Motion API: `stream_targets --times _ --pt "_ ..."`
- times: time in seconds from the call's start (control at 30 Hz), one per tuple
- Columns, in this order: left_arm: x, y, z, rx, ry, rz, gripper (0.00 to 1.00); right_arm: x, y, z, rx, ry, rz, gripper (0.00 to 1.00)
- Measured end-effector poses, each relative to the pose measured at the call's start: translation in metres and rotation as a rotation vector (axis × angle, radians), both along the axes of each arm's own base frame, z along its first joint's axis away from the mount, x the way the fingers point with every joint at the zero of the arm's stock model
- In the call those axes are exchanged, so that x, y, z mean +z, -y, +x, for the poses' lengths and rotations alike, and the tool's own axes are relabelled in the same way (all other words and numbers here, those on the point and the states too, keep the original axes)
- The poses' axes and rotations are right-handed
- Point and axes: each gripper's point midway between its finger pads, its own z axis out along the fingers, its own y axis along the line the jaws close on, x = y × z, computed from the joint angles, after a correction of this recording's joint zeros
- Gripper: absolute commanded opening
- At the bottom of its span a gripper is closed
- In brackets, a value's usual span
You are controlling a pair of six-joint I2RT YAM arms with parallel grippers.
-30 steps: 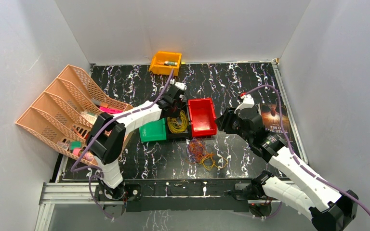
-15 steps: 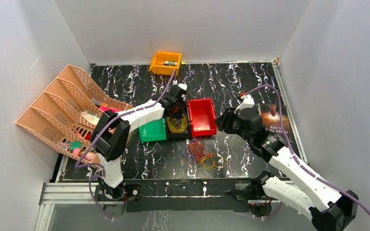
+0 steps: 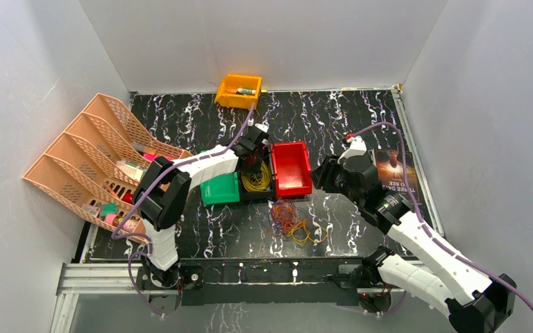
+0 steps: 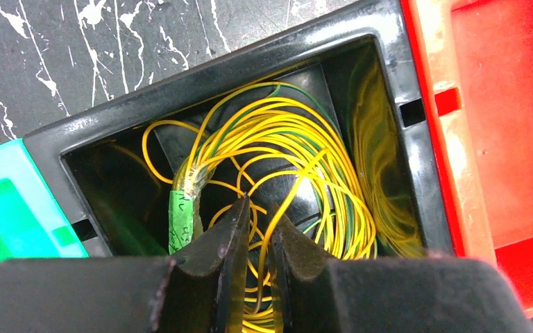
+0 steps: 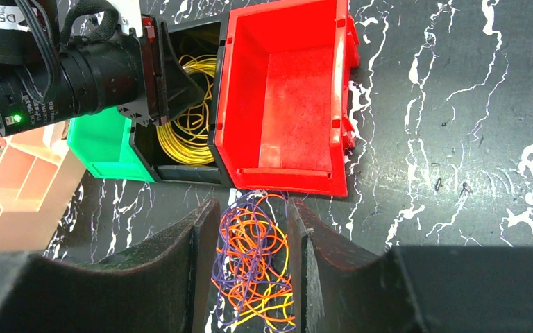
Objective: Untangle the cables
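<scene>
I find the left gripper point(image 4: 259, 212) parted a crack, gripping nothing, over the thin yellow wire coil point(image 4: 298, 139) lying in the black plastic bin point(image 4: 201, 69). The right gripper point(image 5: 253, 205) stands open and empty above the orange-and-purple wire tangle point(image 5: 253, 267) on the black marbled table point(image 5: 458, 139).

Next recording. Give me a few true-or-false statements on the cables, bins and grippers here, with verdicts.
1. The yellow cables lie in the black bin. True.
2. The red bin is empty. True.
3. The orange and purple cables sit in a bin. False: they lie tangled on the table, in front of the red bin.
4. The left gripper hangs over the red bin. False: it is over the black bin.
5. The right gripper has its jaws open and holds nothing. True.
</scene>
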Motion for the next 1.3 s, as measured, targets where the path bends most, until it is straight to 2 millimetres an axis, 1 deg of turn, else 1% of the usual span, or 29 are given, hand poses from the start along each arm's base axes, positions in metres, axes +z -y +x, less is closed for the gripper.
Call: stream_targets --times 0.1,0.17,0.3,0.5,0.63,0.77,0.93,1.0,1.13,1.23,1.3 --pt "0.001 -0.001 0.001 -0.001 0.004 0.004 0.3 0.0 0.0 0.0 0.001 -0.001 0.0 0.49" --pt "0.003 0.0 0.001 -0.006 0.009 0.001 0.39 0.0 -0.001 0.0 0.003 -0.001 0.001 0.49" --pt "0.018 0.0 0.002 -0.013 0.034 -0.016 0.52 -0.001 -0.002 0.0 0.008 -0.006 0.0 0.49" --pt "0.05 -0.002 0.003 -0.014 0.097 -0.045 0.59 -0.003 -0.003 -0.001 0.013 -0.013 -0.002 0.49" --pt "0.06 -0.006 0.003 -0.008 0.118 -0.041 0.61 -0.004 -0.003 0.0 0.013 -0.015 -0.003 0.5" --pt "0.07 -0.007 0.003 -0.007 0.135 -0.049 0.62 -0.004 -0.003 0.0 0.013 -0.015 -0.004 0.5" --pt "0.087 -0.006 0.001 -0.035 0.164 -0.071 0.55 -0.004 -0.003 0.0 0.013 -0.015 -0.004 0.5" --pt "0.091 -0.004 0.0 -0.056 0.168 -0.081 0.52 -0.004 -0.003 0.0 0.013 -0.015 -0.004 0.5" --pt "0.088 0.001 -0.002 -0.097 0.155 -0.086 0.44 -0.004 -0.003 0.0 0.013 -0.016 -0.004 0.5" --pt "0.082 0.002 -0.003 -0.116 0.14 -0.077 0.43 -0.004 -0.003 0.0 0.013 -0.016 -0.004 0.5" --pt "0.073 0.004 -0.003 -0.127 0.121 -0.068 0.42 -0.004 -0.003 0.0 0.013 -0.016 -0.004 0.5"
